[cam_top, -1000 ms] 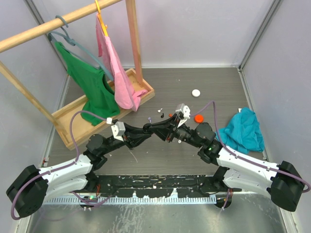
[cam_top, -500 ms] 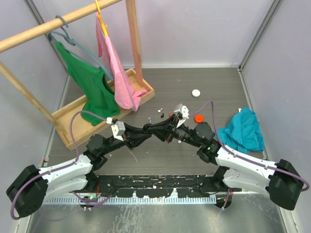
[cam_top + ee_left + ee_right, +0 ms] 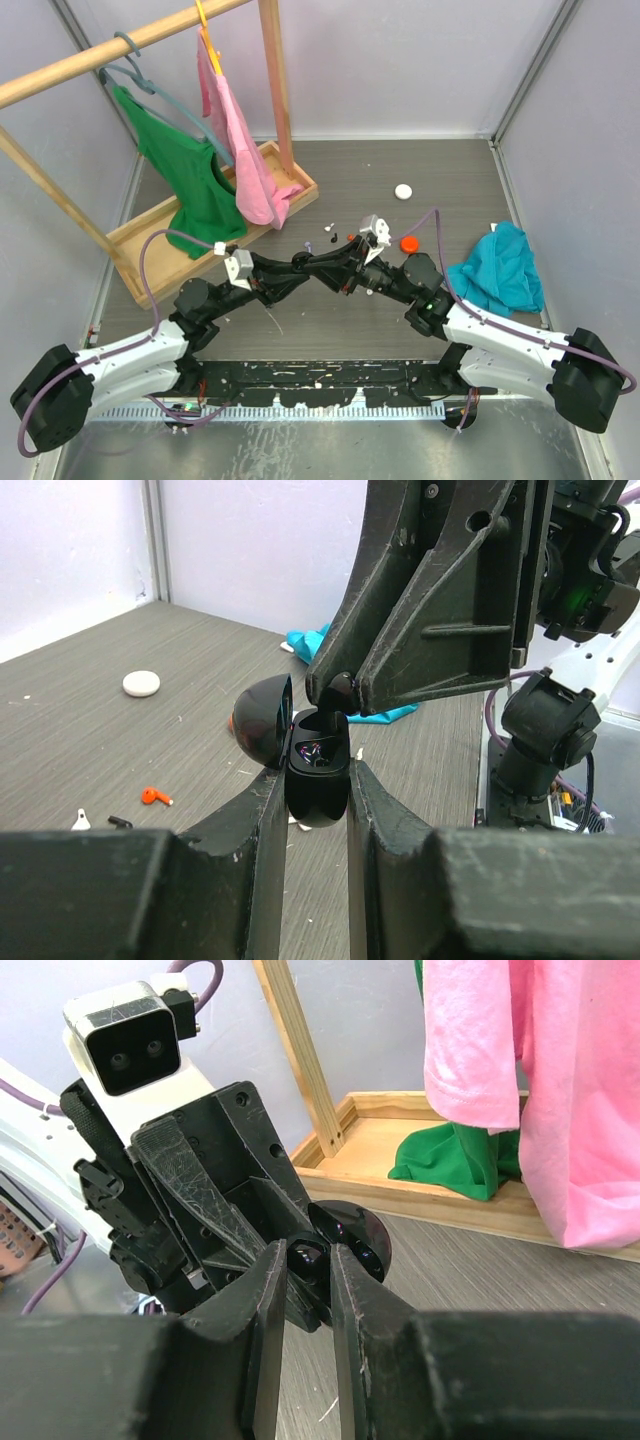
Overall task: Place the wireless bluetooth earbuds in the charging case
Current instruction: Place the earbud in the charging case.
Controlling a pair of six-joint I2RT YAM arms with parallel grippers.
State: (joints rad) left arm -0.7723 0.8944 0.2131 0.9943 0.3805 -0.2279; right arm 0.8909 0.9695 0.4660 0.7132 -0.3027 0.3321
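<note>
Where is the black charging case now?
In the left wrist view, the charging case sits centrally in the left gripper, under the right gripper's earbud.

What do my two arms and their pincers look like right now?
Both arms have white shells with black joints: left arm, right arm. A lilac cable loops along each. Each pincer is matte black and scuffed, with two flat tapering fingers: left pincer, right pincer. A pale boxy camera sits on each wrist.

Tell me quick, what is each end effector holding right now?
Left end effector: closed on the black charging case, lid open.
Right end effector: closed on a black earbud, right at the case's opening.
</note>
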